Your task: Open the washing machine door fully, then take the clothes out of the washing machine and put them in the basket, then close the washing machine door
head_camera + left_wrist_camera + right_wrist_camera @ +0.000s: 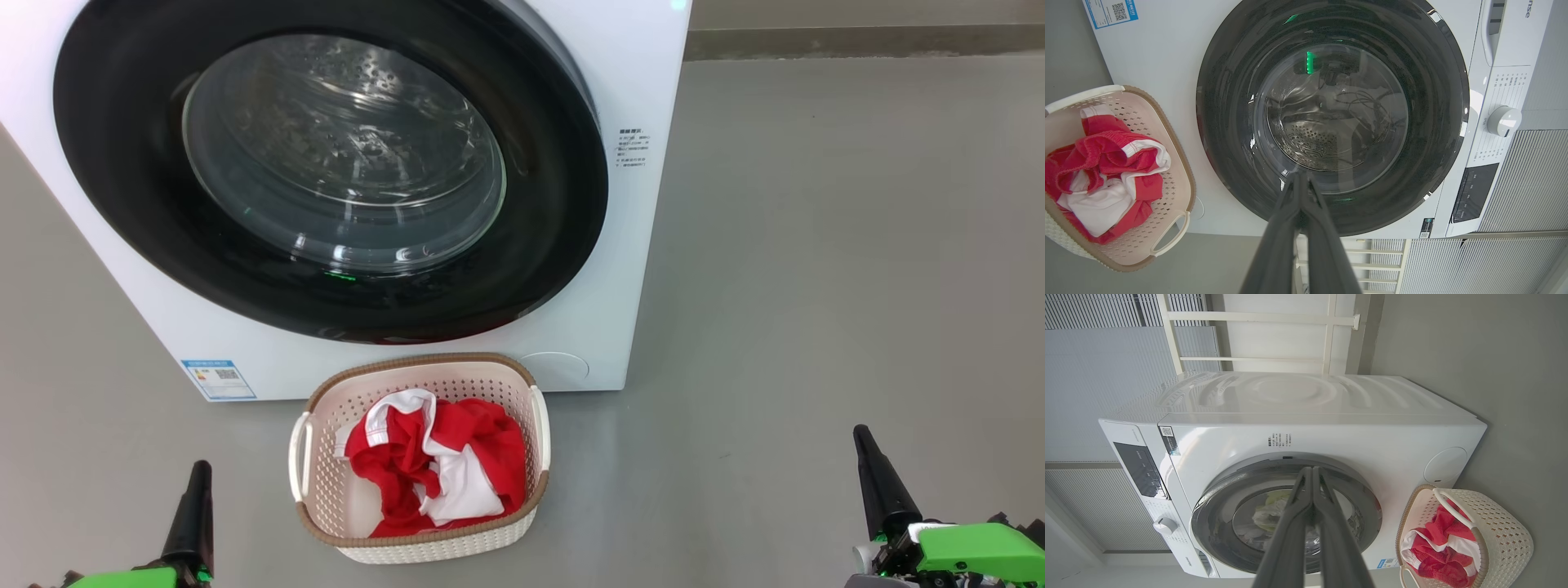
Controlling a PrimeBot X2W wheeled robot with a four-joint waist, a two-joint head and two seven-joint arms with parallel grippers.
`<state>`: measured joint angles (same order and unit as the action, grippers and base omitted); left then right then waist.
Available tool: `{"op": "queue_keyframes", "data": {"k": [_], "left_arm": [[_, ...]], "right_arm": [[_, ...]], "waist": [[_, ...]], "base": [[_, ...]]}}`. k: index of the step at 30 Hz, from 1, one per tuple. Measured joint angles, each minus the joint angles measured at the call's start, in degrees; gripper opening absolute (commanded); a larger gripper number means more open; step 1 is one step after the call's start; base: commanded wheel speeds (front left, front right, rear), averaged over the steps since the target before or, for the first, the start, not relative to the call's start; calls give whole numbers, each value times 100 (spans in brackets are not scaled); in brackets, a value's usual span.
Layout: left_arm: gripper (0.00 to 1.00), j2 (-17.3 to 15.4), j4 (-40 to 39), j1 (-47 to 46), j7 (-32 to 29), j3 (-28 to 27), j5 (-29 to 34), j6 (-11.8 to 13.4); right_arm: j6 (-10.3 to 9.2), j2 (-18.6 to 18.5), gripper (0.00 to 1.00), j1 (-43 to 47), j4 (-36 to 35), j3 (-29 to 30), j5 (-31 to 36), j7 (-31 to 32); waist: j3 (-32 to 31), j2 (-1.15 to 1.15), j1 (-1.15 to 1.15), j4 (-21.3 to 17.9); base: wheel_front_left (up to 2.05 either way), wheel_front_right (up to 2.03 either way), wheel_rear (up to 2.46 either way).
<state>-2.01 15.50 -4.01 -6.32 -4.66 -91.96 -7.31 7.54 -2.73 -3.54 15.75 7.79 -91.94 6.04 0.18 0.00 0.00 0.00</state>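
Note:
The white washing machine (629, 261) stands ahead with its black-rimmed glass door (326, 163) flat against the front, closed. The same door (1331, 118) fills the left wrist view and the door (1286, 514) shows low in the right wrist view. In front of the machine the cream basket (539, 433) sits on the floor with the red and white clothes (433, 465) bunched inside it. My left gripper (198, 469) is shut at the lower left and my right gripper (860, 433) is shut at the lower right. Both hold nothing and stay well back from the basket.
Grey floor (816, 286) spreads to the right of the machine and around the basket. A control knob (1503, 121) and dark panel (1474, 192) sit on the machine's front. White slatted panels (1531, 183) and a white frame (1257, 318) stand behind the machine.

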Motion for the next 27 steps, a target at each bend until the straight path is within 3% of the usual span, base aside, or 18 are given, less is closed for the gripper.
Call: {"op": "queue_keyframes", "data": {"k": [27], "left_arm": [[0,1,0,0,0,0,0,0]], "right_arm": [[0,1,0,-1,0,2,0,0]], "waist": [[0,0,0,0]], "base": [[0,0,0]]}}
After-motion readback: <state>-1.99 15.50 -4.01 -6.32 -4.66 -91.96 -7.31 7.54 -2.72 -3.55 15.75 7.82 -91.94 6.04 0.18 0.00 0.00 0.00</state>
